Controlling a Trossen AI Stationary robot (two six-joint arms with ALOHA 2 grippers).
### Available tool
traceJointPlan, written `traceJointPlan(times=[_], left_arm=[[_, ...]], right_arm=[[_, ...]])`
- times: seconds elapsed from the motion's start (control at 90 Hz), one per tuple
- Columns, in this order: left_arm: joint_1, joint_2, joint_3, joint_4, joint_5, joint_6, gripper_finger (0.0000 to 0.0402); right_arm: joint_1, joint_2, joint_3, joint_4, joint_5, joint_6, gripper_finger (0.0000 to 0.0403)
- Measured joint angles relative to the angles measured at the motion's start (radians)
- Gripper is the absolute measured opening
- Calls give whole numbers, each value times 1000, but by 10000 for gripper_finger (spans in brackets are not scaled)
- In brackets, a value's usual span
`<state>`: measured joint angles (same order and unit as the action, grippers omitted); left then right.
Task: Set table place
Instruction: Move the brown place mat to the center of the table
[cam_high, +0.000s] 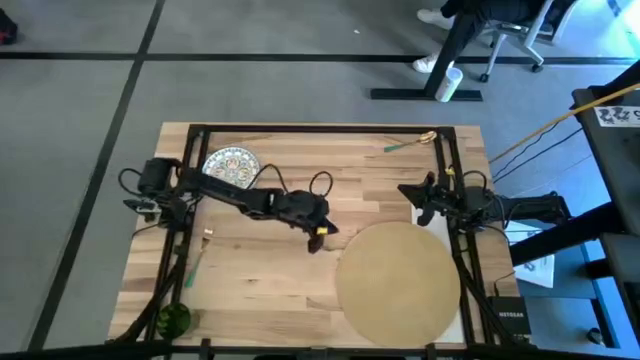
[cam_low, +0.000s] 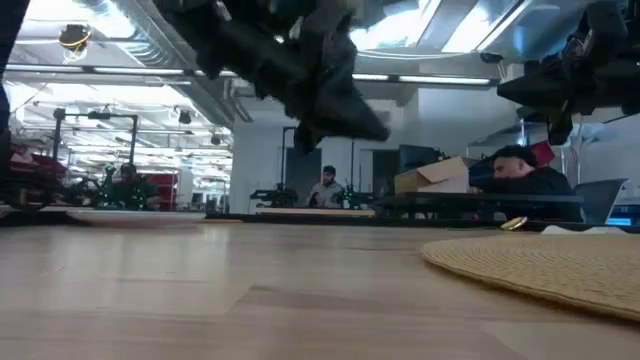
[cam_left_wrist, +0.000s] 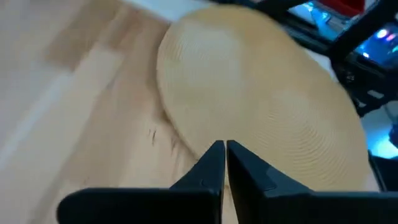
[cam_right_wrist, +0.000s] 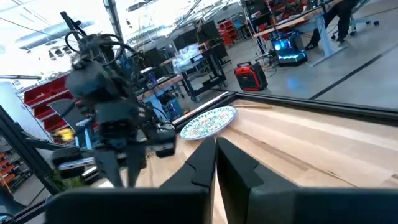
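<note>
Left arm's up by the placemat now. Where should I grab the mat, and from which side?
Take the placemat by its thin edge on the side nearest the left gripper, coming in low across the bare table. It lies flat, so only the rim offers a pinch; one finger would likely have to slide under. The fingers are shut; open them first.

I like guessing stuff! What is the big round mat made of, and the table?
The big round mat looks like woven straw or fibre: tan and matte, with fine rings circling its middle. The table looks like pale wood, with long planks, grain lines and a smooth finish. A thin black frame, probably metal, edges it.
</note>
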<state>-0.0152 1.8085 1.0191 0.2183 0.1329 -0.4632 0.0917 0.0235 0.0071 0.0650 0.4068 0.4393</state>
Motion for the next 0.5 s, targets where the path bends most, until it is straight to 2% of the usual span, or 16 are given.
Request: traceJointPlan(times=[0.133, 0.211, 0.5], left_arm=[[25, 47, 0, 16, 94, -83, 10], [31, 73, 0, 23, 102, -133, 28], [35, 129, 0, 167, 114, -162, 93]], right_arm=[[0, 0, 0, -1, 0, 0, 0], [0, 0, 0, -1, 0, 0, 0], [0, 0, 0, -1, 0, 0, 0]])
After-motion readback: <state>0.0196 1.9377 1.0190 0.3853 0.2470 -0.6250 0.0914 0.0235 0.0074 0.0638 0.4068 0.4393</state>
